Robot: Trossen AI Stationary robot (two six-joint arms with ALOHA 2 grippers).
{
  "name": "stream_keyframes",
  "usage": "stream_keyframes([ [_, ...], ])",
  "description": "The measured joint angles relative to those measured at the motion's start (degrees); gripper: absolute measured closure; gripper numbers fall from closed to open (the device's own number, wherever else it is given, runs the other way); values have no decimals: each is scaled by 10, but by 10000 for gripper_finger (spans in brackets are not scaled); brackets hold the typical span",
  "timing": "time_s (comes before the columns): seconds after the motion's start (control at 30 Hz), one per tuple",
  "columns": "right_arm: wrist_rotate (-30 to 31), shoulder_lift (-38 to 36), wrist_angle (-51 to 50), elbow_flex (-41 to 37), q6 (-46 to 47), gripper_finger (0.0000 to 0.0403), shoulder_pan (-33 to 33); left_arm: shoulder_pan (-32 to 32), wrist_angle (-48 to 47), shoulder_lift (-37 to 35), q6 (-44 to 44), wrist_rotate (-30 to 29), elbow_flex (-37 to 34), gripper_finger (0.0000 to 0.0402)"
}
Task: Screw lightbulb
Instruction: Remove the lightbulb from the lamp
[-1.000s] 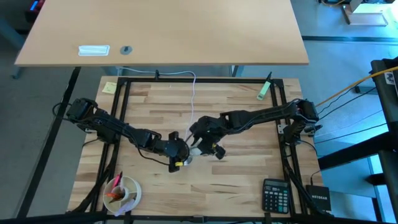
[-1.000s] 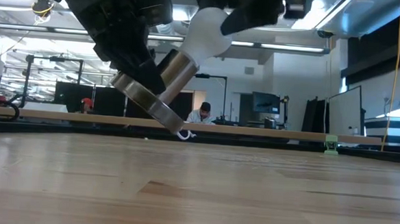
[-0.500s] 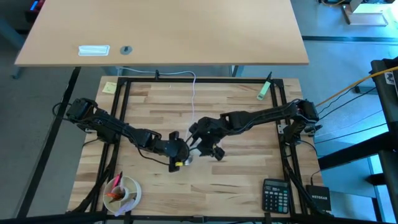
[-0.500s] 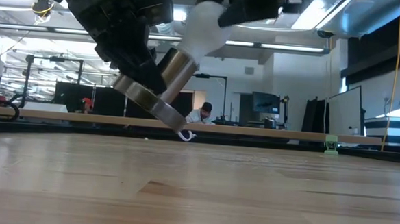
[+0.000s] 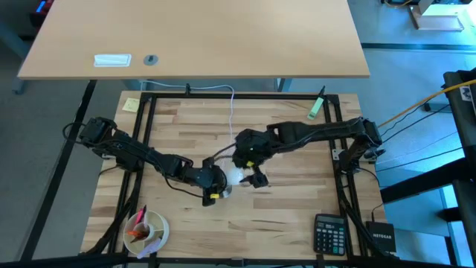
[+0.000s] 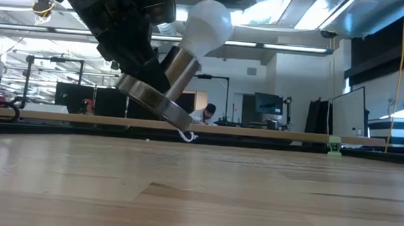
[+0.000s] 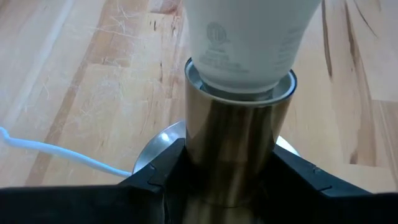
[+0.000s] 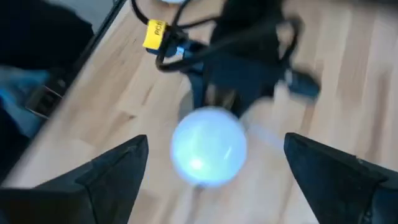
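The white frosted lightbulb [image 6: 206, 27] sits with its base in the tube of a silvery socket [image 6: 169, 77]. The socket's thin white cord [image 5: 232, 112] runs toward the table's far edge. My left gripper [image 5: 214, 183] is shut on the socket near the table's middle. Socket and bulb are tilted, with the bulb's globe pointing up and toward the right arm. My right gripper [image 5: 251, 173] is open just beyond the bulb [image 5: 236, 177]. In the right wrist view its fingers [image 8: 118, 168] stand wide on either side of the globe [image 8: 208, 152], clear of it. My left gripper pinches the socket's metal tube [image 7: 239, 143] between its two fingers [image 7: 165, 177], just below the bulb's neck [image 7: 245, 59]. The socket's round foot [image 6: 157, 104] is lifted clear of the table and tilted, and the cord [image 7: 56, 152] trails off it slack.
A calculator [image 5: 329, 232] lies at the near right corner and a bowl with small things [image 5: 149, 231] at the near left. A green marker [image 5: 316, 108] and a yellow note [image 5: 131, 104] lie at the far edge. Black frame rails [image 5: 338, 149] run along the table's sides.
My right gripper has let go of the bulb's globe and drawn back up and toward the table's far edge, out of the low view. The bulb stays seated in the tilted socket, which my left gripper keeps holding in place.
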Motion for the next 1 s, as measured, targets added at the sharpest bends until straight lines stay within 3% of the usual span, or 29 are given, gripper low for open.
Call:
stream_keyframes([
  [0.17, 50, 0, -91, 11, 252, 35, 0, 0, -1, 0, -15, -3, 0, 241],
  [0.33, 60, 1, -69, -19, 430, 45, -1, 0, -2, 0, -31, -16, 0, 241],
  [0.67, 24, 12, 4, -32, 578, 52, -9, 1, -3, 0, -50, -22, -1, 241],
  [1.0, -3, 67, 22, -32, 592, 52, -16, 7, -1, 0, -62, -23, -1, 241],
])
